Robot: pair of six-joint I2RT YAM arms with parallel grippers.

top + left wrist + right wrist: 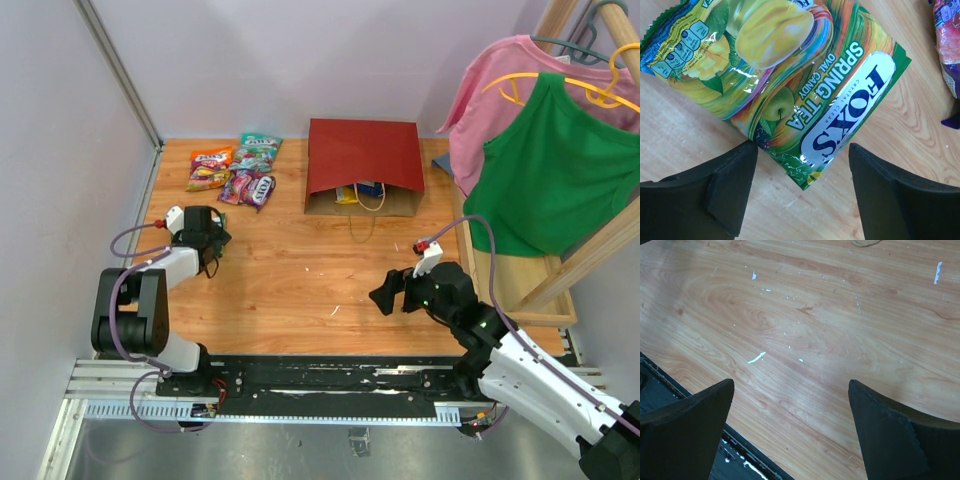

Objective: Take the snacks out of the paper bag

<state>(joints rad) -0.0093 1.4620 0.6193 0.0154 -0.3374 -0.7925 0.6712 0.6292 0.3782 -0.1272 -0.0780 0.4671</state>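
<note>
Both jaws gape; the paper bag (365,155) opens toward us, nearer our right gripper (791,385) (left gripper (802,147) hovers over a Fox's packet (805,90)).

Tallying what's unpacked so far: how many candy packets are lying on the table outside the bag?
4, clustered back left: orange glossy candy packet leftmost, teal packet farthest back, purple packet next to it, green packet frontmost. The dark red paper bag may hide more.

Folds the left arm (135,300) at 8 o'clock and points the left gripper (205,238) down, jaws parted. Stretches the right arm (520,360) in from 4 o'clock, with the right gripper (388,293) low and jaws spread wide.
</note>
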